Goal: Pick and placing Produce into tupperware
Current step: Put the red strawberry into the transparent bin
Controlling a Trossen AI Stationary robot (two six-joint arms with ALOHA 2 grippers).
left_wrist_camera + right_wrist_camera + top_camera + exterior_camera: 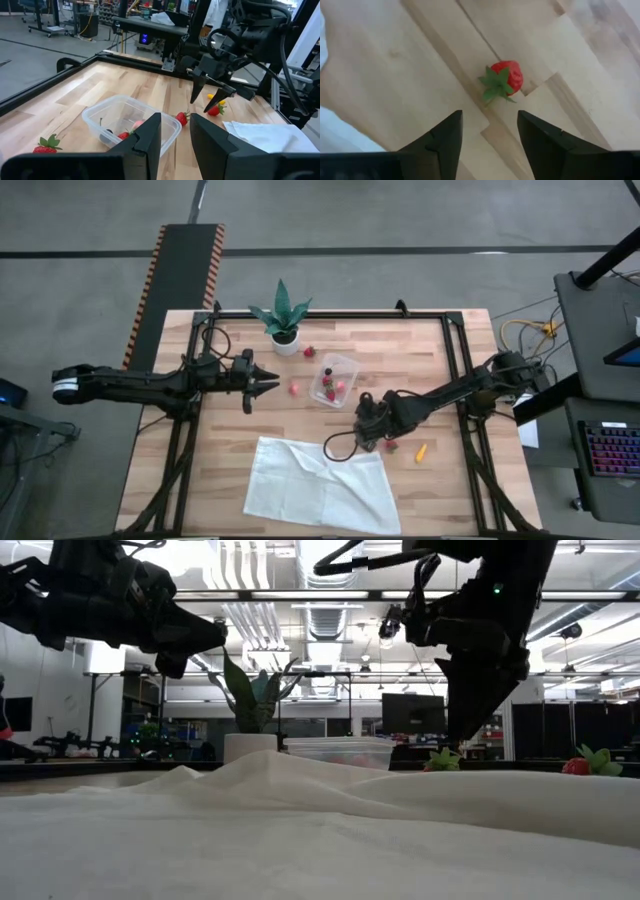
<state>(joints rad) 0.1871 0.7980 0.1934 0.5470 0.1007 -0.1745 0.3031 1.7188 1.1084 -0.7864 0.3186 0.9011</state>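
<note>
The clear tupperware stands mid-table with strawberries and a dark berry inside. Loose strawberries lie by the plant pot and left of the tupperware. Another strawberry lies on the wood right of the cloth, and an orange piece lies beyond it. My right gripper hangs open just above a different strawberry, nearer the tupperware, pointing steeply down and touching nothing. My left gripper is held level and open, left of the tupperware, with nothing between its fingers.
A white cloth lies rumpled along the near edge, just left of my right gripper. A green plant in a white pot stands at the far side. A black frame rims the wooden table.
</note>
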